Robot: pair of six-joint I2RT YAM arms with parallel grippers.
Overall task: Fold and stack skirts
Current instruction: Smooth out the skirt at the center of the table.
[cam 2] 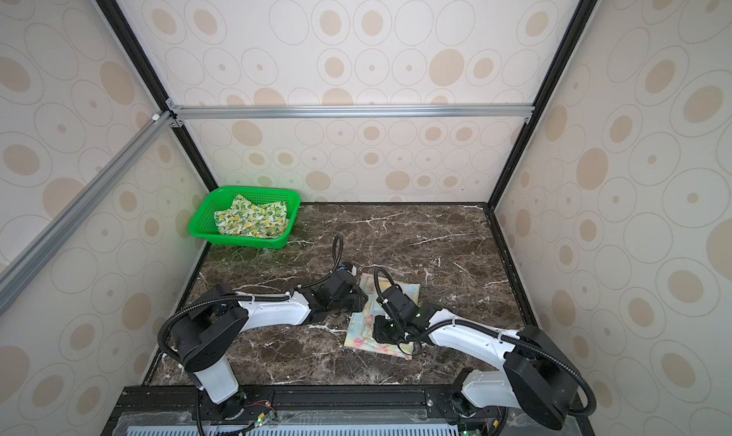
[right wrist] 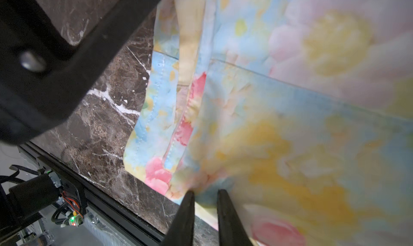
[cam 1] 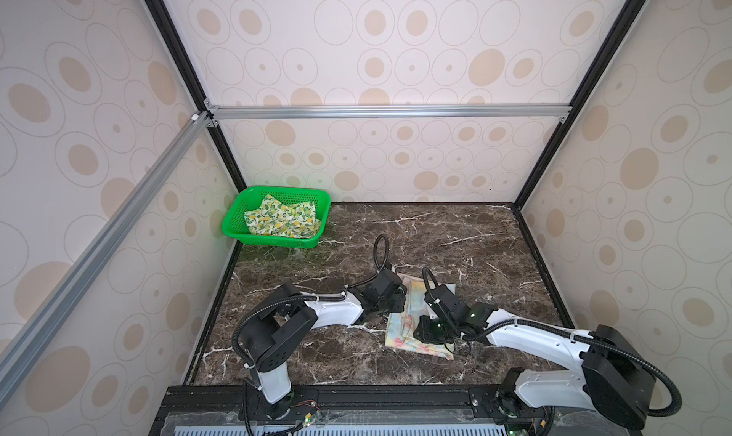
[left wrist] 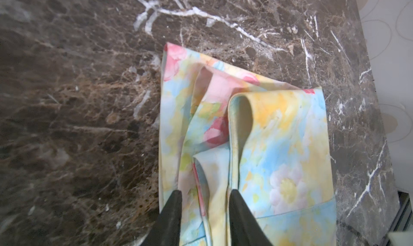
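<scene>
Jaws first. Left gripper [left wrist: 205, 192]: spread, with both black fingers [left wrist: 171, 213] down on the pastel skirt [left wrist: 279, 144]. Loose raised folds run between them and nothing is nipped. Right gripper [right wrist: 205, 191]: jaws nearly together with a narrow gap. Blurred cloth gathers into the tips, but they are opening, not pinching the same skirt's edge.

Pastel skirt, blue-yellow with pink flowers, lies in both top views [cam 1: 398, 331] on the marble table [cam 1: 455, 236]. It sits toward the front, between the two arms, in overlapping layers with a roughly rectangular outline and a hem band along one side. Left gripper is at its left edge and right gripper is over its near part.

Lemon-print skirt [cam 1: 283, 218] is crumpled inside the green basket [cam 1: 277, 240] in the far left corner, well apart from the pastel one and from both grippers. It fills most of the basket floor.

Table is dark brown with white veins. Black rail runs along the front edge, and the arm bases are mounted there
</scene>
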